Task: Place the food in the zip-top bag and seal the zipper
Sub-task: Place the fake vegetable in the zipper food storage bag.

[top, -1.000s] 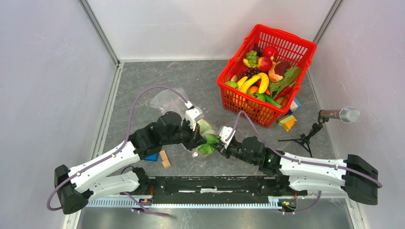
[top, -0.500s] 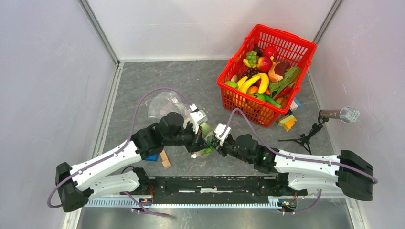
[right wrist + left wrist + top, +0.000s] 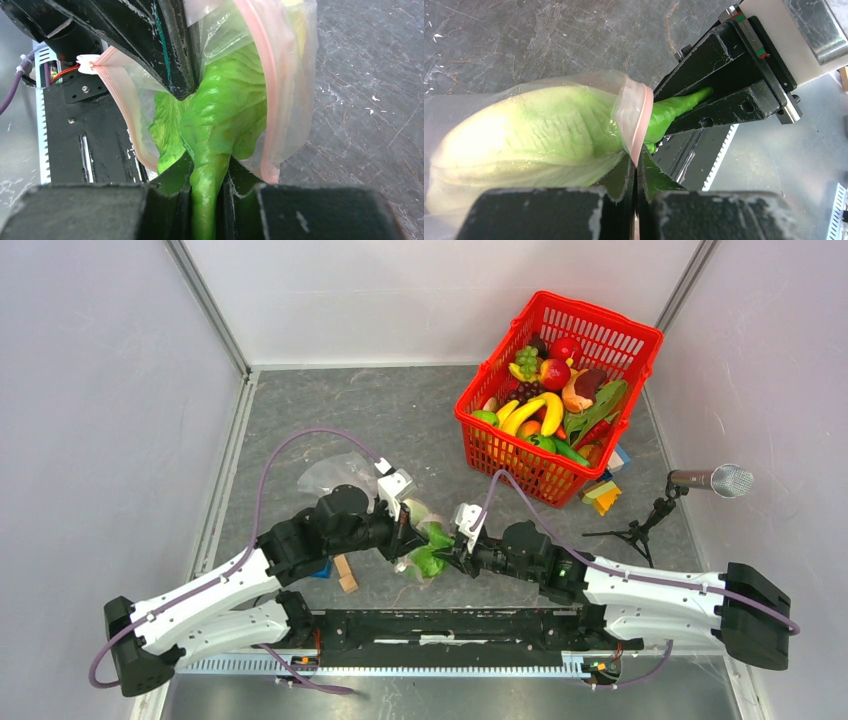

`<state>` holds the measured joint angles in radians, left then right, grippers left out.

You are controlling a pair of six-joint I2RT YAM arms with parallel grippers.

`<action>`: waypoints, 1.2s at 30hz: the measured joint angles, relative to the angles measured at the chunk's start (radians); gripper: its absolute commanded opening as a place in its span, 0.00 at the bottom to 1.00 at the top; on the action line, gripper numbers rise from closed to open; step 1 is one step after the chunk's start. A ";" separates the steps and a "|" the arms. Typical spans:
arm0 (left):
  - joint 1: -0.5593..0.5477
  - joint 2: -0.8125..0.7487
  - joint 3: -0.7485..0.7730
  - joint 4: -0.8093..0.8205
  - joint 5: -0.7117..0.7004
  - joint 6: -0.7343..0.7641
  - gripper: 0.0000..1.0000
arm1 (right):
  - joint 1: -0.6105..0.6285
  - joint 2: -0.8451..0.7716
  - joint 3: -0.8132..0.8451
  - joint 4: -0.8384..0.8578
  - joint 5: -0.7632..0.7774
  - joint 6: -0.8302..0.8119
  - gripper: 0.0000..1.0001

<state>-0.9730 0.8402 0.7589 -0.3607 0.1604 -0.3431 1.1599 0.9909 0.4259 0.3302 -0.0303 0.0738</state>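
The clear zip-top bag is held off the table between the arms. My left gripper is shut on its pink zipper strip, holding the mouth open. My right gripper is shut on the leafy tip of the leafy green lettuce. The lettuce leaf sits mostly inside the bag, and its leafy tip sticks out through the mouth into the right fingers. The pink strip loops around the lettuce in the right wrist view. Other food fills the red basket.
The red mesh basket with banana, apples and other toy food stands at the back right. A blue block and small wooden cubes lie under the left arm. A microphone on a small tripod stands at the right.
The right gripper has shifted slightly toward the near edge. The lettuce has gone deeper into the bag's mouth. Both grips are unchanged.
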 measured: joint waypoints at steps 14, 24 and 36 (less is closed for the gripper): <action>-0.022 0.126 0.048 0.042 0.145 0.001 0.02 | 0.000 0.045 0.038 -0.068 0.332 0.098 0.28; -0.024 -0.048 -0.048 0.045 -0.235 -0.087 0.02 | -0.005 -0.043 0.051 -0.075 0.288 0.197 0.72; 0.042 -0.048 -0.119 0.062 -0.345 -0.188 0.02 | -0.008 -0.358 -0.119 -0.086 0.324 0.390 0.59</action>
<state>-0.9314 0.7918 0.6399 -0.2989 -0.1848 -0.5312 1.1515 0.6327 0.3065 0.2440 0.2939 0.4637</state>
